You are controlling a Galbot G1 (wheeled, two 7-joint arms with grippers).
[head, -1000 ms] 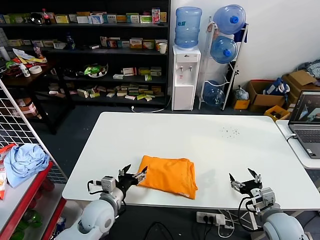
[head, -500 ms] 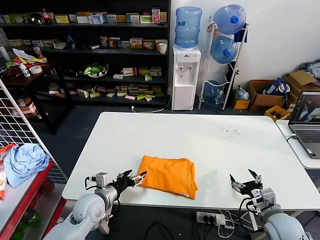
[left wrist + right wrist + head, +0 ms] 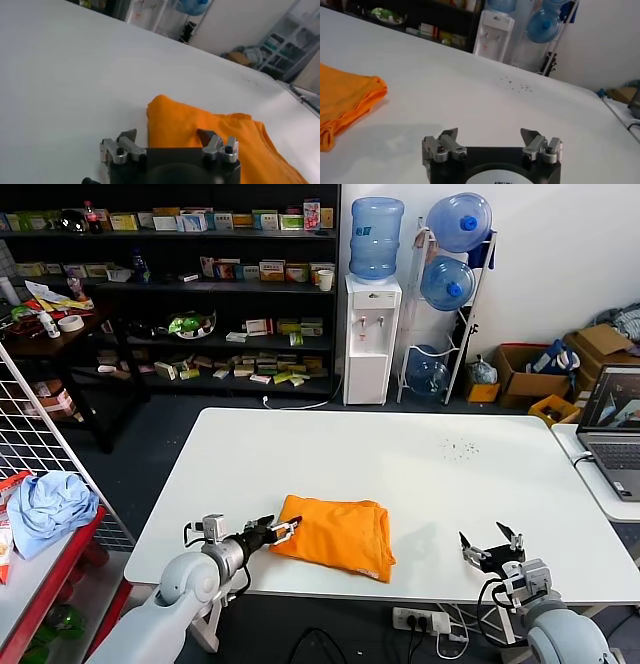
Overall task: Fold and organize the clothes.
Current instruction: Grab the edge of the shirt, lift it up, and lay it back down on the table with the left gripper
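1. Orange cotton, already folded into a compact bundle, is what the T-shirt (image 3: 338, 536) presents; it is seen in the lower middle of the head view, near the front edge of the white counter (image 3: 400, 459).
2. The left tool (image 3: 283, 530) is held low at the bundle's left corner with its fingers spread apart; in the left wrist view the T-shirt (image 3: 215, 135) corner is seen just ahead of the gap between the fingers, and contact cannot be made out.
3. The step in hand is judged to be a grasp or a tidying nudge at that corner. It would be done well if the tool were kept flat to the counter, so that all folded layers are caught together and none is peeled off.
4. A slow, level approach is advised, since the bundle looks light and could be pushed along the smooth top and its fold spoiled.
5. The right tool (image 3: 491, 547) is parked at the lower right of the head view, fingers apart, well apart from the shirt and holding nothing.
6. Behind the counter, dark shelves (image 3: 180, 284) of boxed goods fill the upper left, a water dispenser (image 3: 371, 314) stands at upper centre, and a laptop (image 3: 612, 429) is seen at the right edge.
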